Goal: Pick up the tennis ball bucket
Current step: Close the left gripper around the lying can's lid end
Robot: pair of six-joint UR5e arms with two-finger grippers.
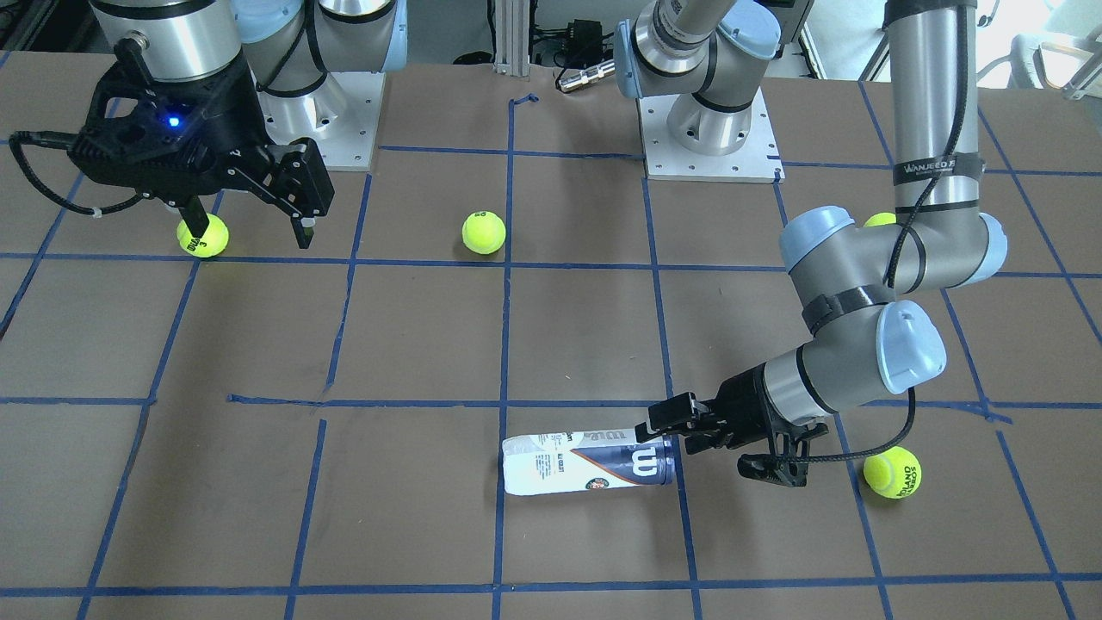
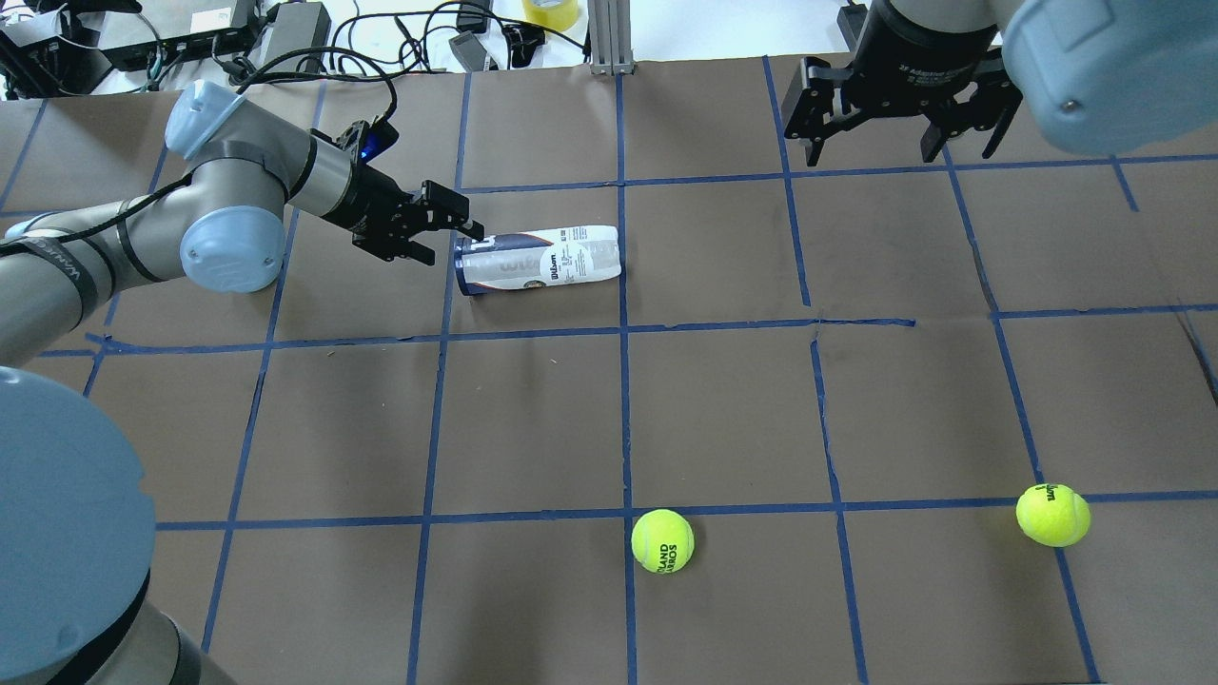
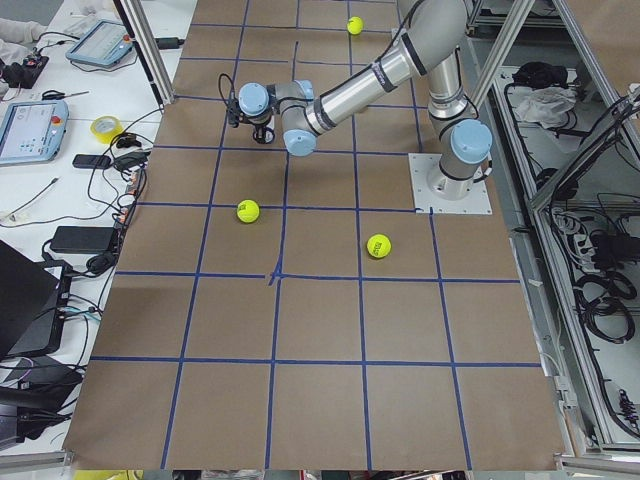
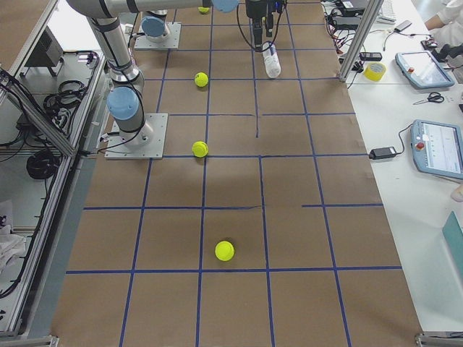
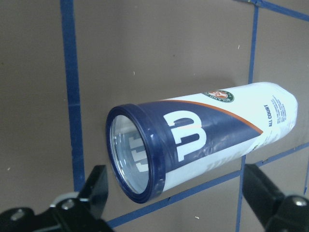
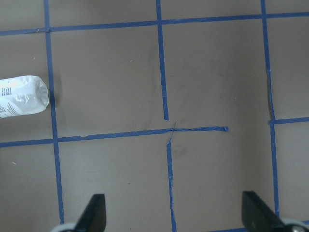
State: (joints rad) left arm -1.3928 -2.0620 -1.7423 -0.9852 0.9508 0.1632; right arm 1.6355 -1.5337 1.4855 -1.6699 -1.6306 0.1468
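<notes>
Two sets of jaws are standing wide open, holding nothing. The left jaws are hovering at the blue-rimmed end of the can (image 2: 538,261), which is lying sideways on the brown-papered, blue-taped counter (image 2: 723,409). Cables (image 2: 433,24) are trailing beyond its far edge.

The tennis ball bucket (image 5: 203,140) is clear plastic with a white and navy label. A thin orange stripe runs between the two colours, a large white "W" sits on the navy, and the rim is dark blue. The table (image 2: 533,419) is covered in brown paper crossed by a grid of blue tape (image 2: 381,520). One tennis ball (image 2: 662,540) and a second tennis ball (image 2: 1052,515) are yellow-green with black lettering. The left gripper (image 2: 449,236) and right gripper (image 1: 250,234) are black. The left arm (image 2: 314,176) and right arm (image 1: 164,30) are silver-grey with pale blue joint caps.
</notes>
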